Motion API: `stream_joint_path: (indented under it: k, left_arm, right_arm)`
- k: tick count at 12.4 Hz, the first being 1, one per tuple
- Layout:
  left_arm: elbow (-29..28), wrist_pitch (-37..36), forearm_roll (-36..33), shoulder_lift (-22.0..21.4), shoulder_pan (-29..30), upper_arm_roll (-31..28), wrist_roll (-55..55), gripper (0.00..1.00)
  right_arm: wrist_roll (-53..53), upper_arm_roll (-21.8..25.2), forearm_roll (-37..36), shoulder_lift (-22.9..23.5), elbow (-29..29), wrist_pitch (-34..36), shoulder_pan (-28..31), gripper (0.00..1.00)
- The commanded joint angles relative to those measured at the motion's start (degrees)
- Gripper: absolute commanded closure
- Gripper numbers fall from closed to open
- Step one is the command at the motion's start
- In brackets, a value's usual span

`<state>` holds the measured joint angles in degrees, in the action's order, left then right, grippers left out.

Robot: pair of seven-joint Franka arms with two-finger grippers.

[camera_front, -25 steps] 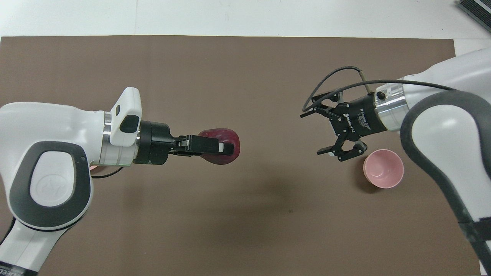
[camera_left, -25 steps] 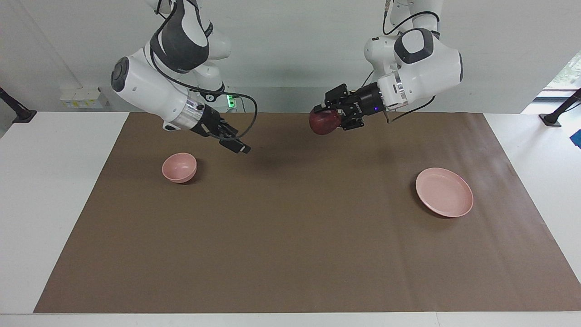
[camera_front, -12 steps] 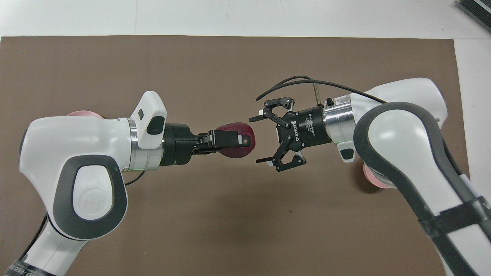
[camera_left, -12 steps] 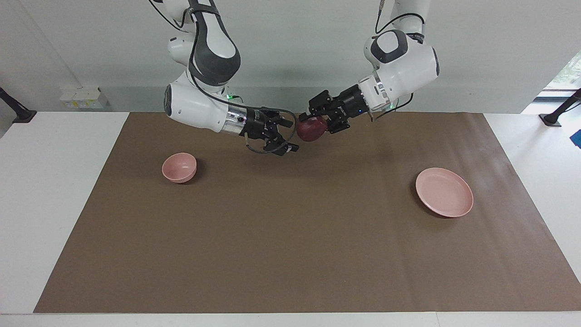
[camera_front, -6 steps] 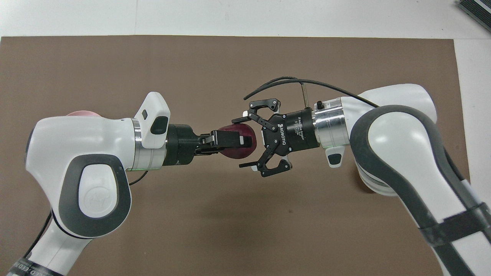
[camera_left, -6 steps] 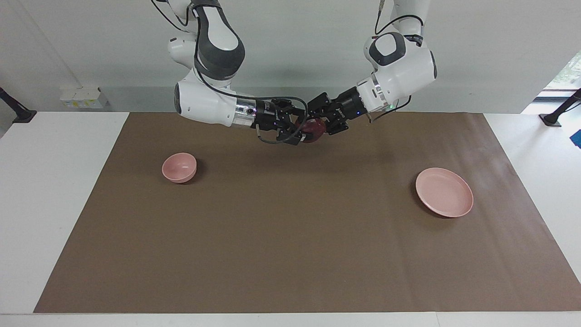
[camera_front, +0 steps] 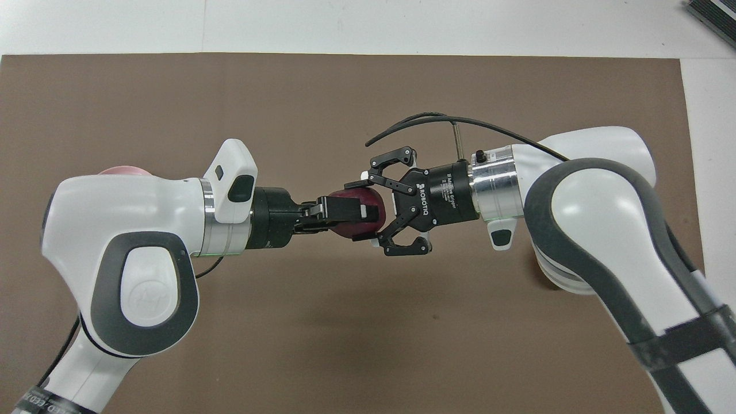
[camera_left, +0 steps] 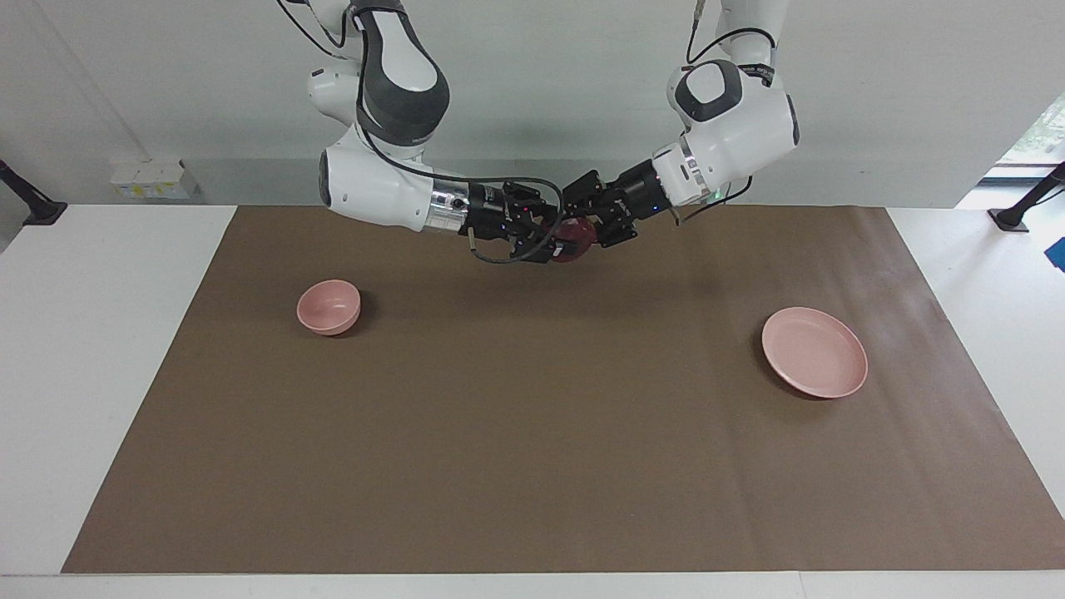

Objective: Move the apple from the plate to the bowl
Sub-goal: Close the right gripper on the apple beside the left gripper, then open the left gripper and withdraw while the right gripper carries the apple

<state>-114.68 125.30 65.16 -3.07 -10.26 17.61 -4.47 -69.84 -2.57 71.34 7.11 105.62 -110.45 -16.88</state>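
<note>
Surface: white surface under a wide brown mat, with a pale wall at the robots' end
Bowl: small pink bowl at the right arm's end of the mat, nothing in it
Plate: flat pink plate at the left arm's end, bare
Apple: dark red apple in the air over the middle of the mat
Left end effector: clenched on the apple
Right end effector: fingers pressed against the apple's sides, grasping it too
</note>
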Motion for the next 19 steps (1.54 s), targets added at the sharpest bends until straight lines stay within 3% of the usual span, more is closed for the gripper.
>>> stream_joint_path:
  k: [1,2,3,8,11,15,17,19]
  left_arm:
    - [-0.11,1.18,1.02,-0.62,-1.08,-0.56,2.35,1.0]
    - [0.07,1.09,1.02,-0.71,-1.08,-0.64,3.58,0.6]
    - [0.42,1.09,0.67,-0.71,-1.08,-0.65,5.16,0.01]
    - [0.69,0.13,0.4,-1.5,-0.38,-0.91,5.44,0.0]
    - [0.6,-0.67,-0.56,-1.68,0.94,-1.26,6.14,0.0]
    - [3.41,-1.37,-21.52,-1.68,2.44,-1.26,16.32,0.0]
    - [3.5,-5.48,-28.91,-1.68,3.05,-1.52,16.33,0.0]
    - [5.16,-10.39,-39.01,-1.5,6.21,-1.61,15.81,0.0]
  right_arm:
    - [2.16,-0.33,0.91,-0.78,1.0,-1.61,0.18,1.0]
    - [2.34,-0.33,0.56,-0.6,0.82,-1.61,0.18,1.0]
    - [2.25,-0.33,-0.83,-0.43,0.64,-1.7,0.18,1.0]
    - [3.65,0.02,-12.77,1.67,-2.07,-1.61,1.67,1.0]
    - [7.94,0.02,-25.6,3.0,-3.75,-1.61,3.69,1.0]
    - [20.23,0.2,-40.72,4.05,-4.28,-1.26,9.3,1.0]
    - [29.1,0.37,-44.68,4.06,-3.76,-0.38,13.7,1.0]
    - [35.01,0.29,-53.19,3.88,-2.53,0.06,17.3,1.0]
